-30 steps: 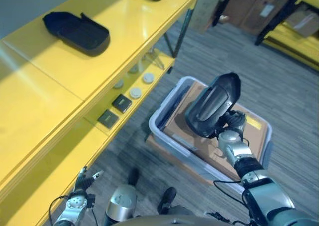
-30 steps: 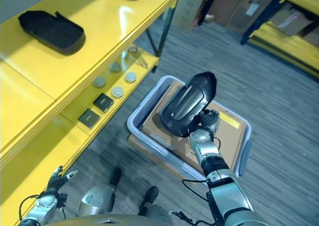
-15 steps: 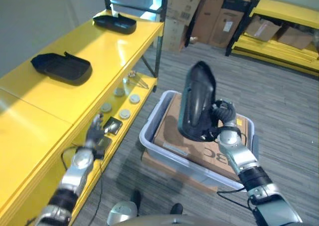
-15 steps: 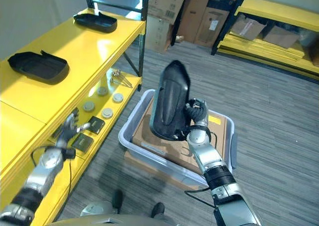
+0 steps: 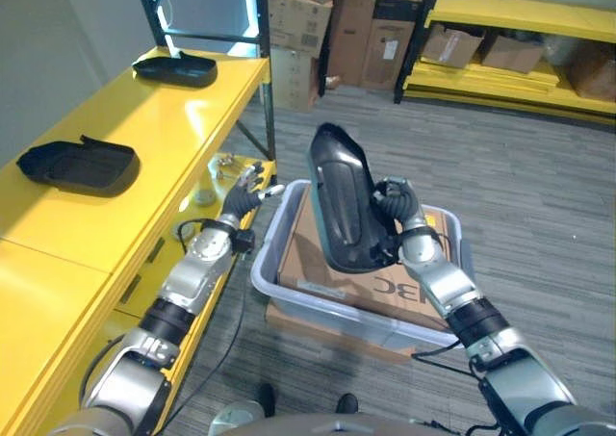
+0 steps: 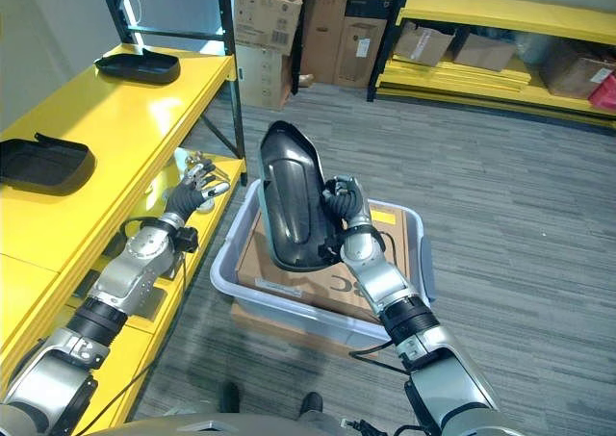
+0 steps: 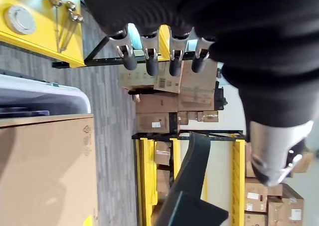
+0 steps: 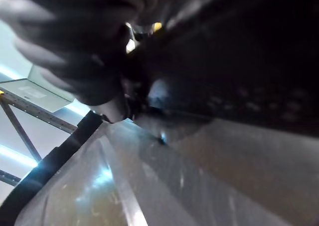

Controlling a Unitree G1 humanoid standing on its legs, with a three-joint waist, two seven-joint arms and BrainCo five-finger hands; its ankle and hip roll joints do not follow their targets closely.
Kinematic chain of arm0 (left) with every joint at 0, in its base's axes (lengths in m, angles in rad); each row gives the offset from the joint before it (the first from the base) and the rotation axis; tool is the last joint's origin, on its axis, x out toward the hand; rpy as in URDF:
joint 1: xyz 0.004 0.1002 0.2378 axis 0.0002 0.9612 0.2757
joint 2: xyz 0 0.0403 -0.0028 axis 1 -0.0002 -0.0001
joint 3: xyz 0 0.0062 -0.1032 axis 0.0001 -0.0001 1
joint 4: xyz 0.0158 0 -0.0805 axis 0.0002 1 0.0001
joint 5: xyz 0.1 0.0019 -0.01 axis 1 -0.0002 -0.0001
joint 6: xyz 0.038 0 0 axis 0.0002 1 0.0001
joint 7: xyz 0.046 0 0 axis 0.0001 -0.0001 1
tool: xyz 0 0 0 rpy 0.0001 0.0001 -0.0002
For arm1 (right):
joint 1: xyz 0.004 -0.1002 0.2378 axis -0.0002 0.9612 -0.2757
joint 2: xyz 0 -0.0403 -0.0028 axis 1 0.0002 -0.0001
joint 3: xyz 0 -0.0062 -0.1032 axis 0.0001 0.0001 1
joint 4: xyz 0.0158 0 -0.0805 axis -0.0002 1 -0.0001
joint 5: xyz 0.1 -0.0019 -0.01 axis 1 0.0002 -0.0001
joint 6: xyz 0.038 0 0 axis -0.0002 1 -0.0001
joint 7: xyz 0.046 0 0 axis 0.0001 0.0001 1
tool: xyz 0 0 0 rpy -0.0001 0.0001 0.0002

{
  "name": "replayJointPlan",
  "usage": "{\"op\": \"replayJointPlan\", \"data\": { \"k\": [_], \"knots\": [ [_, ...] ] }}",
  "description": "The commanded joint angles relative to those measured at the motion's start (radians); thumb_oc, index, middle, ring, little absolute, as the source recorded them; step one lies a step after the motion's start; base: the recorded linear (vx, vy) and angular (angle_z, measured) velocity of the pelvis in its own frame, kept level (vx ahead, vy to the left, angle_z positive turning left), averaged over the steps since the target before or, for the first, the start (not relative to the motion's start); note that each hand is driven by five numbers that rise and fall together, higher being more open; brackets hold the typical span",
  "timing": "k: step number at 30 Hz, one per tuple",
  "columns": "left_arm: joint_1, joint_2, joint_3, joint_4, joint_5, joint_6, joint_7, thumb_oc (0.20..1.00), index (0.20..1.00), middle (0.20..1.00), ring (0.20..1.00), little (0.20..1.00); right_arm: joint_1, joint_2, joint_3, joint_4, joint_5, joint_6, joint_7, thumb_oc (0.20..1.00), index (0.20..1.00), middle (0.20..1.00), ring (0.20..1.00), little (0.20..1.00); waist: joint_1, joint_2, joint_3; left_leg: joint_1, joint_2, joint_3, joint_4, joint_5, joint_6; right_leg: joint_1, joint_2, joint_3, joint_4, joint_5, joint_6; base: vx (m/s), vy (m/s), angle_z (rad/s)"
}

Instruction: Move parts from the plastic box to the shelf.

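Note:
A long black moulded part is held nearly upright above the grey plastic box; my right hand is shut on its right edge. In the right wrist view the part's glossy inner face sits right against the curled fingers. The left hand is open, fingers straight, stretched out between the yellow shelf and the box's left rim, holding nothing; its fingers also appear in the left wrist view, with the part beyond them. A cardboard carton fills the box.
Two more black parts lie on the shelf top, one near and one far. Small round discs and bolts sit on the lower shelf level. Stacked cardboard boxes and another yellow rack stand at the back.
The camera has tilted up. The right hand has turned the black part more upright. The left arm has reached further forward, from beside the lower shelf to near the box's rim.

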State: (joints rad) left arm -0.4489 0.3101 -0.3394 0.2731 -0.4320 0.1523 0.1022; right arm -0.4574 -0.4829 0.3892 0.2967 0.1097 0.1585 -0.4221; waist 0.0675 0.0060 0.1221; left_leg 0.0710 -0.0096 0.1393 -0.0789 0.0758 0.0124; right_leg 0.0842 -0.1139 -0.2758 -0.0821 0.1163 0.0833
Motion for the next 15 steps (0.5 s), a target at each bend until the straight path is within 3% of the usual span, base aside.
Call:
{"op": "replayJointPlan", "data": {
  "k": [1, 7, 15],
  "knots": [
    [-0.092, -0.027, -0.071, 0.122, 0.011, 0.023, 0.039, 1.000, 1.000, 1.000, 1.000, 1.000, -0.099, -0.009, -0.012, 0.031, -0.031, -0.048, -0.007, 0.200, 0.200, 0.200, 0.200, 0.200, 0.029, -0.009, -0.082, 0.003, 0.059, 0.023, -0.001, -0.074, -0.041, -0.018, -0.035, 0.013, -0.005, -0.065, 0.083, 0.03, -0.003, -0.03],
    [-0.105, -0.048, -0.071, 0.190, -0.074, 0.094, 0.057, 1.000, 1.000, 1.000, 1.000, 1.000, -0.101, -0.006, -0.021, 0.042, -0.035, -0.045, -0.007, 0.200, 0.200, 0.200, 0.200, 0.200, 0.013, -0.007, -0.087, 0.008, 0.061, 0.032, 0.003, -0.080, -0.040, -0.019, -0.032, 0.022, -0.005, -0.068, 0.083, 0.02, -0.004, -0.06],
    [-0.100, -0.093, -0.070, 0.189, -0.328, 0.097, -0.044, 1.000, 1.000, 1.000, 1.000, 1.000, -0.093, -0.009, -0.019, 0.058, -0.039, -0.047, 0.008, 0.200, 0.200, 0.200, 0.200, 0.200, 0.000, -0.002, -0.086, 0.015, 0.062, 0.037, 0.005, -0.084, -0.041, -0.018, -0.032, 0.023, -0.005, -0.065, 0.083, 0.02, -0.002, -0.04]
  ]
}}
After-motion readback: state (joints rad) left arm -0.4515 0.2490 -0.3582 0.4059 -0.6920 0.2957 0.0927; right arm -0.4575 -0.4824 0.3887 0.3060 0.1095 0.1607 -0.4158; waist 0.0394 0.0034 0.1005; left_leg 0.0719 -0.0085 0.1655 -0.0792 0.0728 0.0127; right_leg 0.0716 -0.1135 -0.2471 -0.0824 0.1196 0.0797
